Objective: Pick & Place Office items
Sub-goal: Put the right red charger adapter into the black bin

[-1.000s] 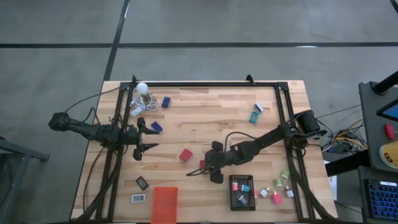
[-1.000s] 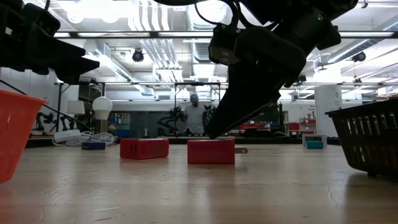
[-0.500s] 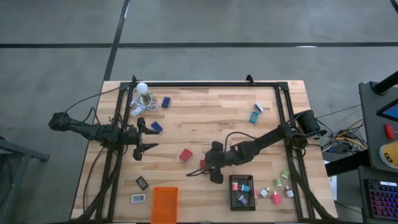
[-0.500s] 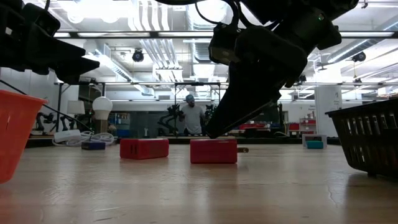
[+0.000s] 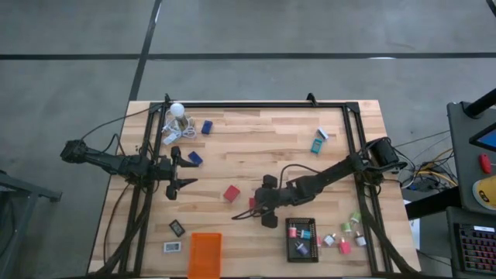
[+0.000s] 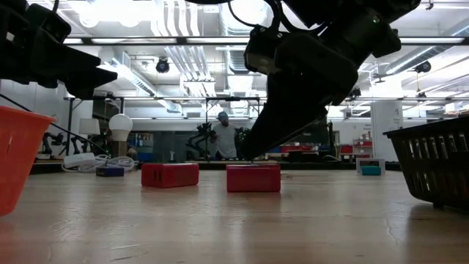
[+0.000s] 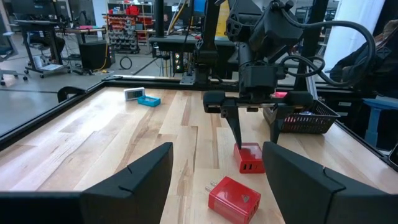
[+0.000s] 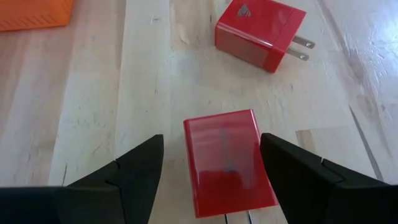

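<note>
Straddling a red charger cube (image 8: 229,160) just below table centre with our right gripper (image 8: 211,165), jaws spread wide and empty, we must descend and close. Our left gripper (image 5: 180,184), part-open, waits at nine o'clock.

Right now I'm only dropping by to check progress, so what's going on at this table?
The right pincer is open over a red cube near the middle of the wooden table, one finger on each side, not gripping it. A second red cube, with plug prongs, lies just beyond. The left pincer waits open above the table's left side. The black tray already holds a few small items; the orange tray sits at the front edge.
</note>
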